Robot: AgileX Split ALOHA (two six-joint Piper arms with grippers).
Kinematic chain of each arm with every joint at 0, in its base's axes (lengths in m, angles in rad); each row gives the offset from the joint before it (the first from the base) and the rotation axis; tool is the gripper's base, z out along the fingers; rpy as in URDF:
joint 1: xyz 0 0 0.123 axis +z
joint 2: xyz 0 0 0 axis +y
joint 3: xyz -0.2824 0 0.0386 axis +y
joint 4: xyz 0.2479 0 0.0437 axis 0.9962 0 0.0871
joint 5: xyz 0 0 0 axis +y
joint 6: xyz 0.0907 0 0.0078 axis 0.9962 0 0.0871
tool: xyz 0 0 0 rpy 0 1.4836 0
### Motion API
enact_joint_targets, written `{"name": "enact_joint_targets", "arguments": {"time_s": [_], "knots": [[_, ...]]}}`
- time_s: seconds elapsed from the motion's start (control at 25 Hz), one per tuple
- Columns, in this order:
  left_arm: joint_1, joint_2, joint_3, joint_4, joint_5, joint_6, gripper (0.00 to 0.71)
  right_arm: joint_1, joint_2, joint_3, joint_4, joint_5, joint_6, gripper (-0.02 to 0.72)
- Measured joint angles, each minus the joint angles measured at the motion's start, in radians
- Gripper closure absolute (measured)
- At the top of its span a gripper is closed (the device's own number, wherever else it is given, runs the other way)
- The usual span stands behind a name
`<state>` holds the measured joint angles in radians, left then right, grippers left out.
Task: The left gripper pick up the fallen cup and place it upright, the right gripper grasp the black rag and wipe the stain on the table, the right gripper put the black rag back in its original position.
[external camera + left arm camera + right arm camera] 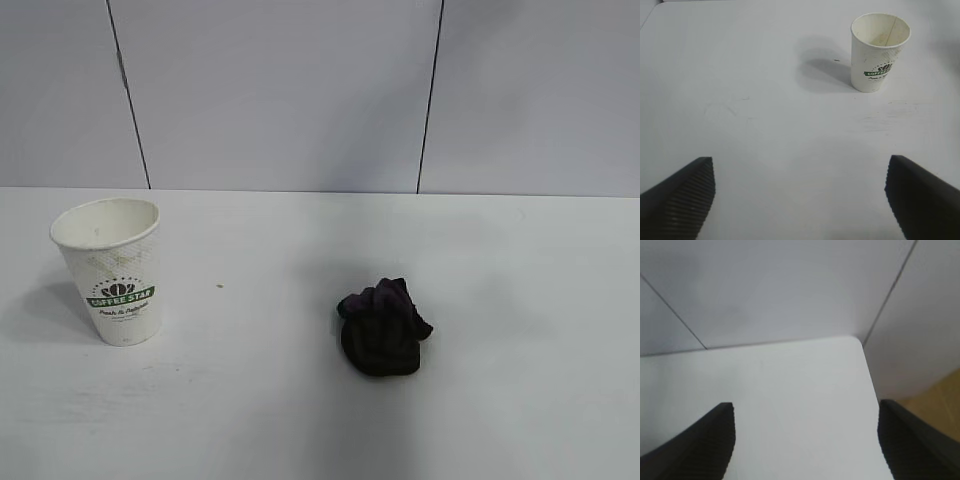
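The white paper cup [112, 270] with the green COFFEE STAR band stands upright at the left of the white table [500, 260]; it also shows in the left wrist view [879, 52]. The black rag [382, 326], a bunched wad with a purple patch, lies near the table's middle. No brown puddle shows; only a tiny tan speck [219, 287] lies right of the cup. My left gripper [800, 197] is open and empty, well back from the cup. My right gripper [805, 440] is open and empty over a far table corner. Neither arm shows in the exterior view.
A grey panelled wall [300, 90] runs behind the table. The right wrist view shows the table's rounded corner [857, 342] with wall and a strip of wooden floor [940, 390] beyond it. Faint smear marks [890, 117] lie on the table near the cup.
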<state>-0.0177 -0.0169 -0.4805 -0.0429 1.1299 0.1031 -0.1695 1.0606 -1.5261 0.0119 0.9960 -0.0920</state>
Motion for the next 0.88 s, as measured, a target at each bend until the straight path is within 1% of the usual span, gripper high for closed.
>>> {"name": "enact_joint_targets", "arguments": {"time_s": [0.12,0.2,0.32,0.36,0.48,0.56,0.68,0.76,0.88], "knots": [[0.000,0.000,0.000,0.000,0.000,0.000,0.047,0.000,-0.218,-0.001,0.053,0.025,-0.027,0.159],[0.000,0.000,0.000,0.000,0.000,0.000,0.047,0.000,-0.365,-0.004,0.072,0.061,-0.036,0.159],[0.000,0.000,0.000,0.000,0.000,0.000,0.047,0.000,-0.554,0.021,0.083,0.137,-0.073,0.159],[0.000,0.000,0.000,0.000,0.000,0.000,0.047,0.000,-0.605,0.050,0.084,0.166,-0.084,0.159],[0.000,0.000,0.000,0.000,0.000,0.000,0.047,0.000,-0.771,0.187,0.088,0.211,-0.096,0.159],[0.000,0.000,0.000,0.000,0.000,0.000,0.047,0.000,-0.858,0.308,0.089,0.217,-0.094,0.159],[0.000,0.000,0.000,0.000,0.000,0.000,0.047,0.000,-0.963,0.469,0.088,0.215,-0.063,0.159],[0.000,0.000,0.000,0.000,0.000,0.000,0.047,0.000,-1.008,0.560,0.082,0.205,-0.042,0.159],[0.000,0.000,0.000,0.000,0.000,0.000,0.047,0.000,-1.028,0.683,0.071,0.182,-0.032,0.159]]}}
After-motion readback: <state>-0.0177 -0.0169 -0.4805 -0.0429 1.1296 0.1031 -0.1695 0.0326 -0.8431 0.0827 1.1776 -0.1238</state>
